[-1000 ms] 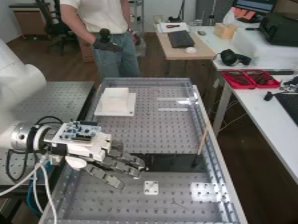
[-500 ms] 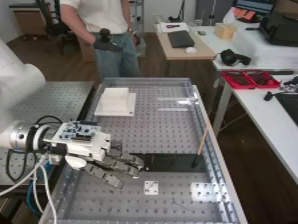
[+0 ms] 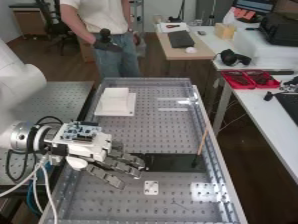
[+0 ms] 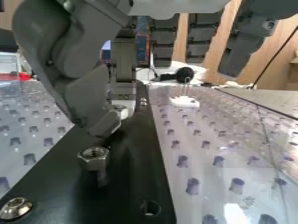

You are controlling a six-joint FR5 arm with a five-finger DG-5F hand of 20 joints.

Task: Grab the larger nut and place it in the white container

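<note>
1. Hand (image 3: 88,148), high view: mostly closed, its fingers curled, above the bench (image 3: 159,134) beside the black plate (image 3: 174,163). The white container (image 3: 116,96) sits well apart, towards the bench's far end.
2. Wrist view: the nut (image 4: 94,154) is on the black plate, near a fingertip (image 4: 101,124) but apart from it. A round-headed screw (image 4: 14,206) sits in the same plate.

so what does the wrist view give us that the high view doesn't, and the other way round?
Wrist view: hex nut with its round opening, domed screw near the black plate's edge, and the open hole in that plate.
High view: white container on the pegboard, plus cables by the arm.
Both: hand, black plate, pegboard.
</note>
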